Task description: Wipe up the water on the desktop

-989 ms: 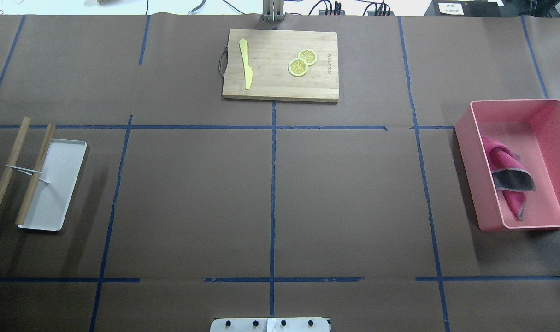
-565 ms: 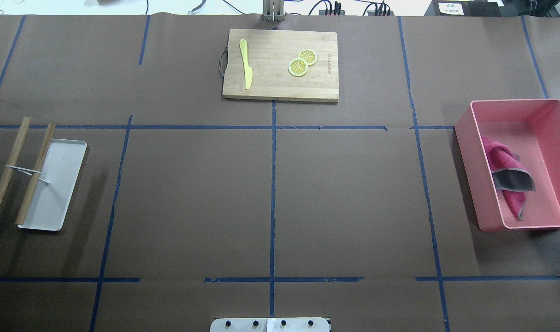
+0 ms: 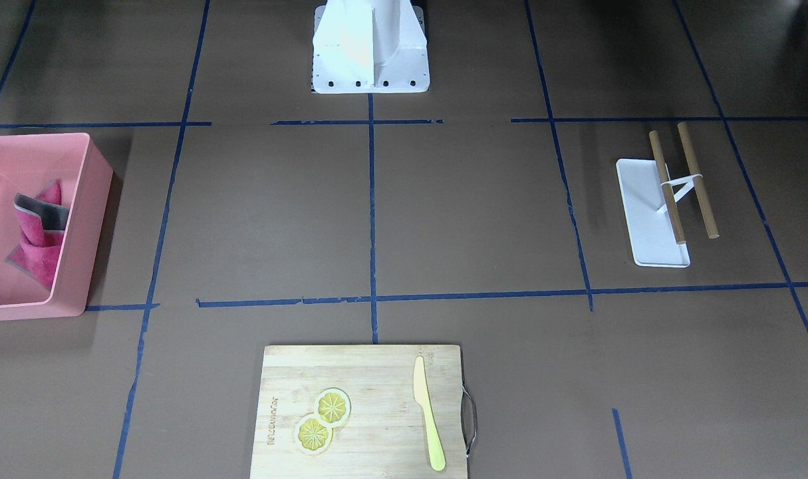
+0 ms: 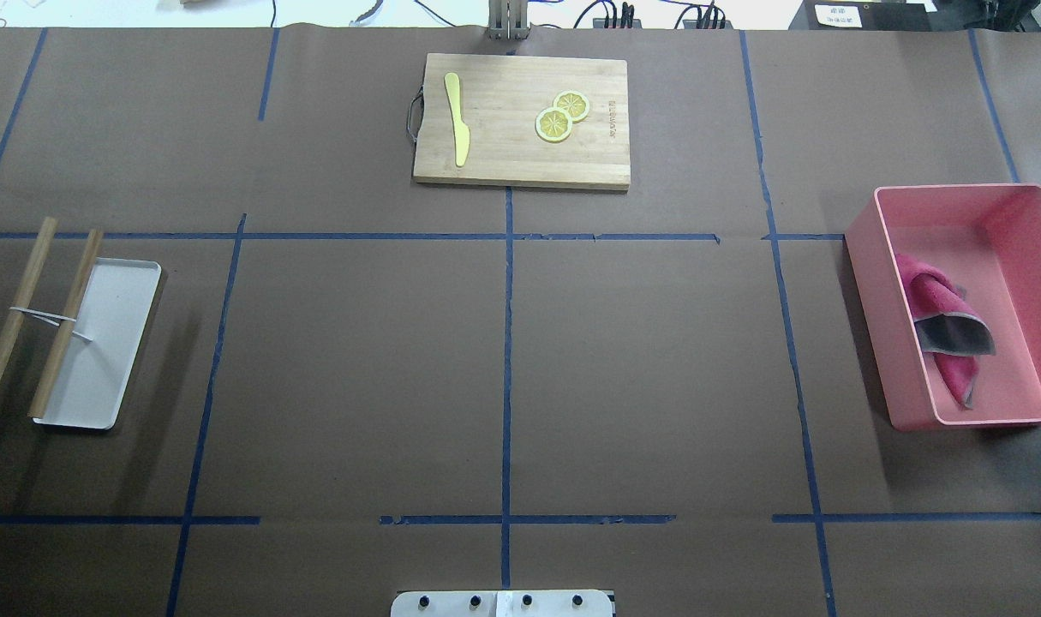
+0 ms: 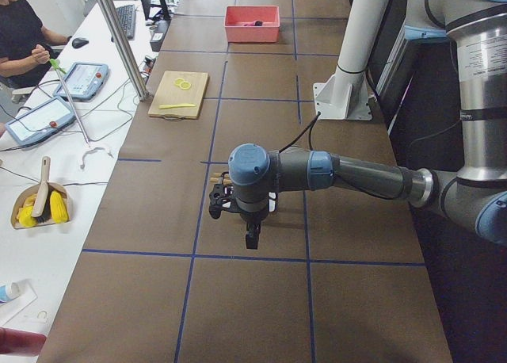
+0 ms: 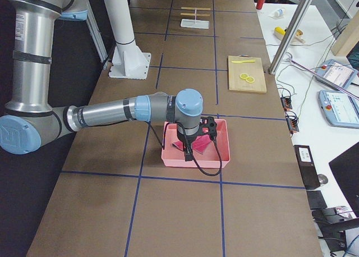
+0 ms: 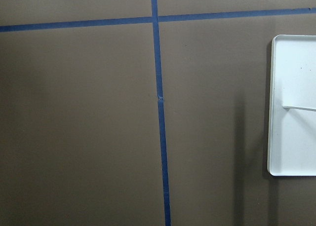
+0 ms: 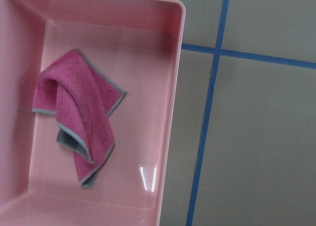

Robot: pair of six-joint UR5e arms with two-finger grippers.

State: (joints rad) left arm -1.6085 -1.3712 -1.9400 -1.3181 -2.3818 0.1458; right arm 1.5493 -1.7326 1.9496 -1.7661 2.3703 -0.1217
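Arms: round silver-grey tubes on the left arm and right arm
Joints: light-blue round caps
Grippers: black, both left gripper and right gripper
Cable: thin, black
Pedestal: white column on a flat plate with dark bolts

On the desktop, a cutting board at twelve o'clock carries a knife and lemon slices; tub at three o'clock holds a cloth; tray at nine, sticks along its left side

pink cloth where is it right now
In the overhead view the pink cloth lies crumpled inside the pink bin at the right edge of the desktop, on the robot's right side.
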